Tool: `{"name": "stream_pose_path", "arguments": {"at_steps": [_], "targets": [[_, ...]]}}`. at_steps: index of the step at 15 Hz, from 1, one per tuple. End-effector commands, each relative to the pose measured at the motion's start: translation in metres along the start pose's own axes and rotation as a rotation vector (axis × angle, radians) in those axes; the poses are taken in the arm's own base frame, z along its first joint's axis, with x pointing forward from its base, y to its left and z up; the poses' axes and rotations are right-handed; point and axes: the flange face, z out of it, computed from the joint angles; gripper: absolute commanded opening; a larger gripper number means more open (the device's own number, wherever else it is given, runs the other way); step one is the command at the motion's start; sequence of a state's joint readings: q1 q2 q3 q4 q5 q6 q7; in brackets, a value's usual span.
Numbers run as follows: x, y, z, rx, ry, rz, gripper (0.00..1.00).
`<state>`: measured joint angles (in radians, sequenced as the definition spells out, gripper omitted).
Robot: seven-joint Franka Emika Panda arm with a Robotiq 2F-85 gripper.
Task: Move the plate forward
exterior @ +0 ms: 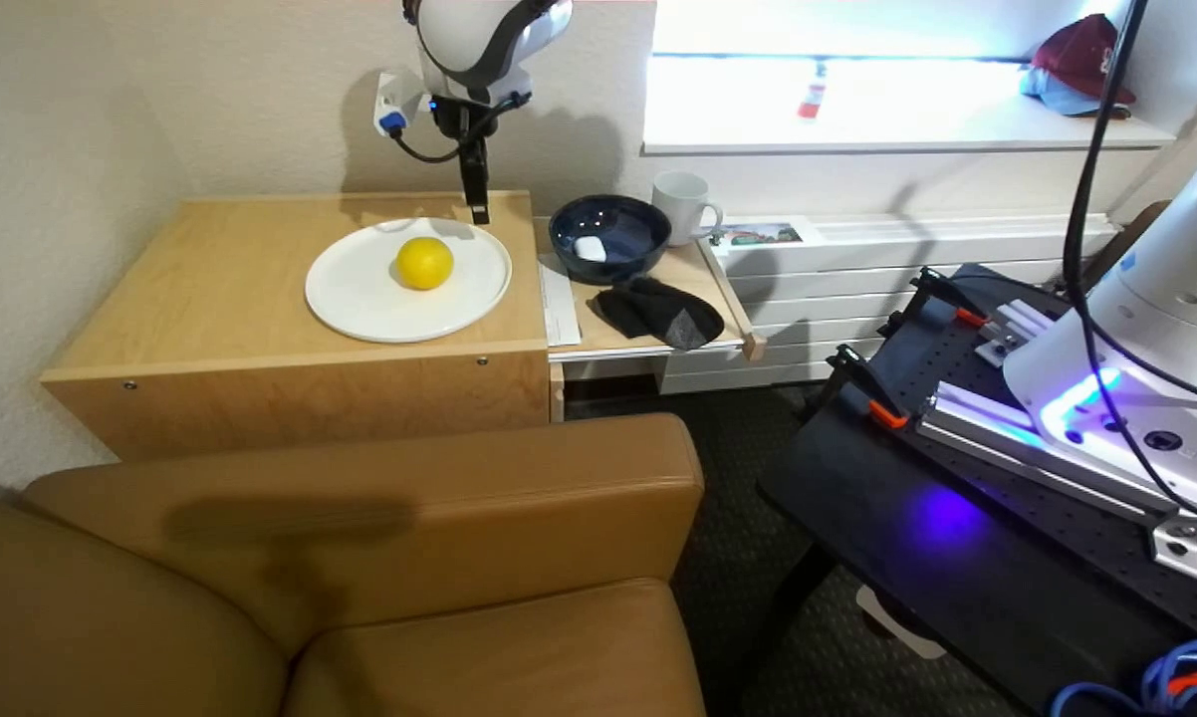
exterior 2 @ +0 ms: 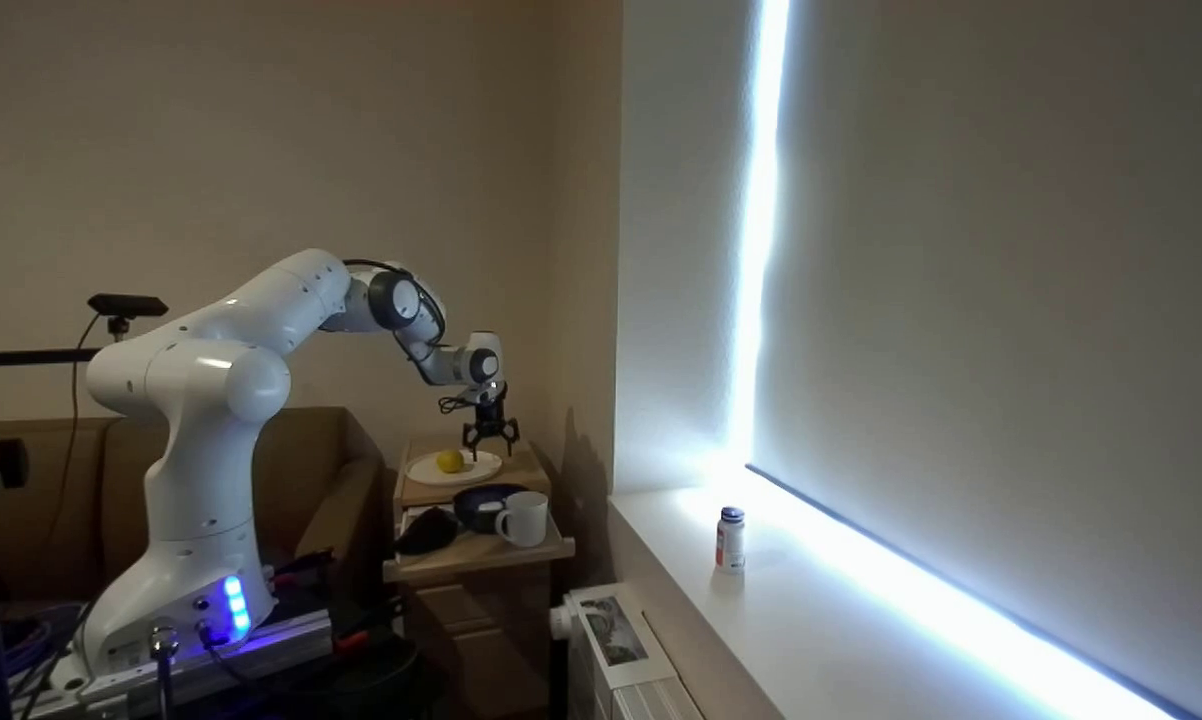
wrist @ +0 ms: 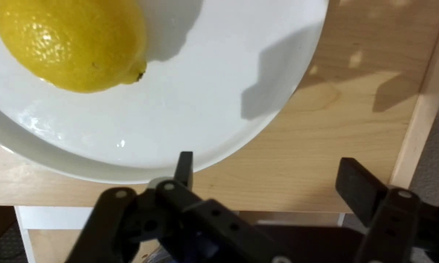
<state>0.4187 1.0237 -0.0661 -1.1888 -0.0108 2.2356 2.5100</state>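
Note:
The flat round white plate (exterior: 359,289) lies on the wooden cabinet top, with a yellow lemon (exterior: 424,263) on it. The plate (exterior 2: 423,473) and lemon (exterior 2: 450,461) also show in an exterior view. My gripper (exterior: 478,214) points down at the plate's edge on the bowl and wall side. In an exterior view its two fingers stand wide apart (exterior 2: 492,452). In the wrist view the gripper (wrist: 266,160) is open and empty. One fingertip overlaps the rim of the plate (wrist: 205,91); the other is over bare wood. I cannot tell whether the fingertip touches the plate.
Beside the cabinet top (exterior: 230,259), an open drawer holds a dark blue bowl (exterior: 633,239), a white mug (exterior: 678,204) and a black cloth-like item (exterior: 658,311). A wall stands behind the cabinet. A brown sofa (exterior: 379,488) stands along its front.

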Motion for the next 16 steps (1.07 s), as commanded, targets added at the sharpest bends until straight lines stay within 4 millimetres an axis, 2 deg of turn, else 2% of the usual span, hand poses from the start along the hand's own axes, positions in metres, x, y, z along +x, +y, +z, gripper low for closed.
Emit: {"name": "stream_pose_path", "arguments": {"at_steps": [1, 2, 5, 6, 7, 8, 9, 16], "targets": [[-0.002, 0.001, 0.000, -0.001, -0.001, -0.002, 1.00], [-0.003, 0.002, -0.001, -0.001, -0.002, -0.003, 1.00], [0.002, -0.005, 0.025, 0.024, 0.011, 0.117, 1.00], [0.006, -0.007, 0.034, 0.016, 0.006, 0.176, 1.00], [0.013, -0.017, 0.035, 0.019, -0.003, 0.206, 1.00], [0.018, -0.019, 0.047, -0.011, -0.014, 0.238, 1.00], [0.016, -0.011, 0.037, -0.019, 0.007, 0.182, 1.00], [0.012, -0.008, 0.039, -0.030, -0.015, 0.183, 1.00]]}}
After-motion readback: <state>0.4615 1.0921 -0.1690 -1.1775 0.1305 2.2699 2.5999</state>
